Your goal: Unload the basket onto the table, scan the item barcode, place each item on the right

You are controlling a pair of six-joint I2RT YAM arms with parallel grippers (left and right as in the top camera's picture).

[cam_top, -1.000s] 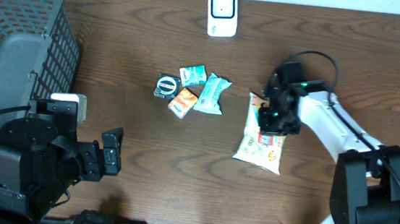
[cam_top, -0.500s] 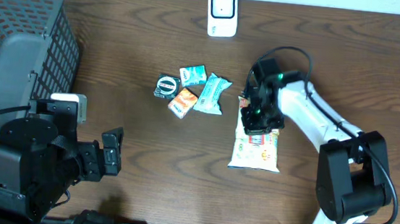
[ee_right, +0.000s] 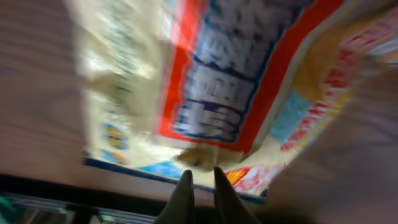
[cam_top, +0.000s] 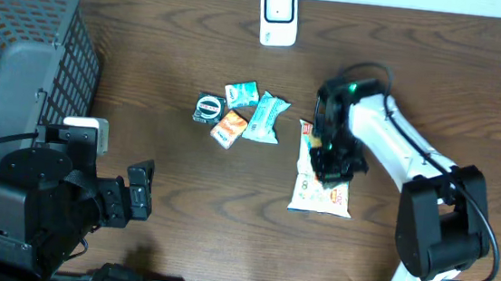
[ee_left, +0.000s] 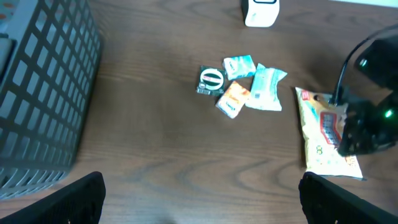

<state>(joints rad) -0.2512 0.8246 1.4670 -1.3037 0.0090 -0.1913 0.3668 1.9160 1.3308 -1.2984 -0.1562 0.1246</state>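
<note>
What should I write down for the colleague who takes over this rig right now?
Left gripper: open, empty, at the near left beside the basket.
Right gripper: shut but empty, moving just above the snack bag.
Snack bag: mid-table, right of the small packets; it is not lifted.
White scanner: at the far table edge, apart from the bag.
Done: nothing yet.
Left: grip the bag, carry it to the scanner and present its barcode, which no view shows.
</note>
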